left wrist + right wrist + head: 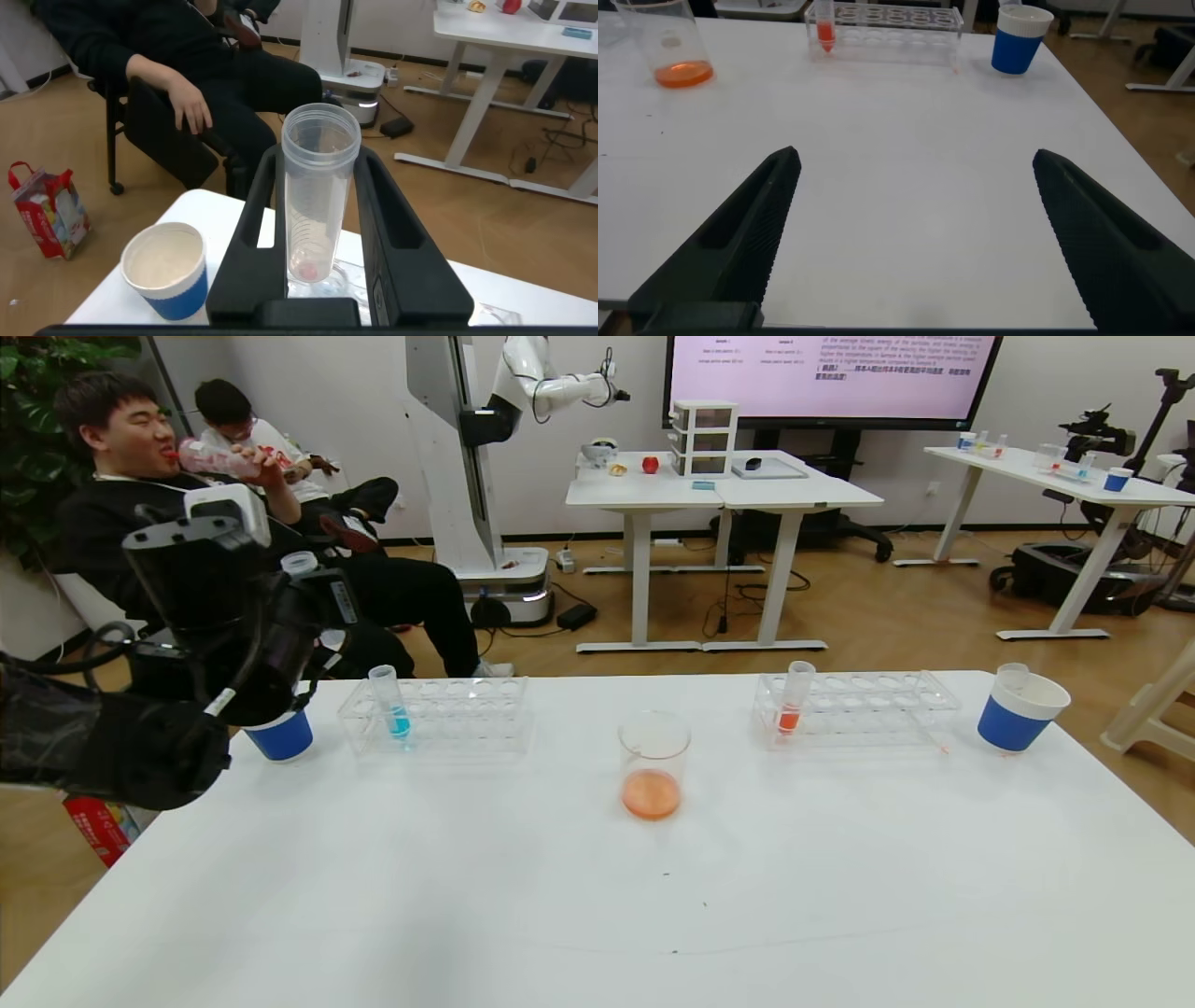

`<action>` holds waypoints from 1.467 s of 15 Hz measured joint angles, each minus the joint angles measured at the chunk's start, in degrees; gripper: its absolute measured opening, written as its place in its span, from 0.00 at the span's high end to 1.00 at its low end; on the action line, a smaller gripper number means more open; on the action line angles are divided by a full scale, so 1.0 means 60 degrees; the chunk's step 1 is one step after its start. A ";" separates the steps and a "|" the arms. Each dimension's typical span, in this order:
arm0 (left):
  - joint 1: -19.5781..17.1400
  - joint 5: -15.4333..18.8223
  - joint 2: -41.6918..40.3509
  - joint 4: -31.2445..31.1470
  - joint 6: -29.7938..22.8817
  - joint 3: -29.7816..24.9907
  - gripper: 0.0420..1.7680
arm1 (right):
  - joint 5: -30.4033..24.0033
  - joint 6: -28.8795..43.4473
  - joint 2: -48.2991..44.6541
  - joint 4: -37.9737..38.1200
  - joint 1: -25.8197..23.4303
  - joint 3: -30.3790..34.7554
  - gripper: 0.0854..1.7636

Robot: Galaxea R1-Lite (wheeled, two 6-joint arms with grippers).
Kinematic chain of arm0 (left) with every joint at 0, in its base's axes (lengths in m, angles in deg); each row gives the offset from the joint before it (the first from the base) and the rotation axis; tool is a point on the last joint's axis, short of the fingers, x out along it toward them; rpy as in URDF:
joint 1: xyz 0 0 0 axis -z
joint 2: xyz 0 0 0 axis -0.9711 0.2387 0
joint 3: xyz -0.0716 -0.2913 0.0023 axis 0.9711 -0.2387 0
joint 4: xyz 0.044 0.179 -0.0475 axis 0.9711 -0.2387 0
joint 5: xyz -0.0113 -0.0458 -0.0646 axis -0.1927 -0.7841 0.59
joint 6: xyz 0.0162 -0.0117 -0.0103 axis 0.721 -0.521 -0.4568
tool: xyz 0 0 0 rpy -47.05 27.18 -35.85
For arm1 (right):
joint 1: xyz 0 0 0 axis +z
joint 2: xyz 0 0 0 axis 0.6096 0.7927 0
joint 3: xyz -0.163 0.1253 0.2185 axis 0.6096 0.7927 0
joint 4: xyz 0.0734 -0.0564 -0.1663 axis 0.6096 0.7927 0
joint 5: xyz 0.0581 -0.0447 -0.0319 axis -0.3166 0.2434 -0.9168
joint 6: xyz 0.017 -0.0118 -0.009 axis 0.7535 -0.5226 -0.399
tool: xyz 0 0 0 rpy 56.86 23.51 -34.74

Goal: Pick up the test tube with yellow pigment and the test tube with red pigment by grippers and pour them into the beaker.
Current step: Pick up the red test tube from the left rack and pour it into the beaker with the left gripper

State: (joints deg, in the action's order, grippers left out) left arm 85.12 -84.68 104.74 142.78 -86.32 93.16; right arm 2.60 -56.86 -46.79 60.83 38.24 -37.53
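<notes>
My left gripper (pixel 301 586) (pixel 320 163) is shut on a clear tube (pixel 320 196) that is empty but for a small reddish drop at its bottom. It holds the tube upright above the table's far left corner, beside a blue-and-white paper cup (pixel 166 271). No tube with yellow liquid shows. The test tube with red pigment (pixel 794 702) (pixel 824 28) stands in the right rack (pixel 868 709). The beaker (pixel 653 765) (pixel 668 47) stands mid-table with orange liquid in it. My right gripper (pixel 915 233) is open and empty over the near right part of the table, out of the head view.
A tube with blue liquid (pixel 392 705) stands in the left rack (pixel 448 714). Blue-and-white cups stand at far left (pixel 280 735) and far right (pixel 1019 709); the right one holds an empty tube. Two people sit behind the table's left.
</notes>
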 joint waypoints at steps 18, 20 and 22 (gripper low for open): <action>-0.2593 0.0654 0.2109 0.0801 -0.0992 0.0165 0.76 | 0.0004 0.0000 0.0000 0.0000 0.0000 0.0000 0.02; -0.2672 0.0589 0.2334 0.1144 -0.0998 0.0022 0.76 | 0.0000 0.0000 0.0000 -0.0004 0.0000 0.0000 0.02; -0.2737 0.0571 0.2536 0.1300 -0.1014 -0.0146 0.76 | 0.0000 0.0000 0.0000 0.0000 0.0000 0.0000 0.02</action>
State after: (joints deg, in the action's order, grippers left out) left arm 68.70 -81.25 119.96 150.58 -92.40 92.28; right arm 2.60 -56.86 -46.79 60.83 38.24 -37.53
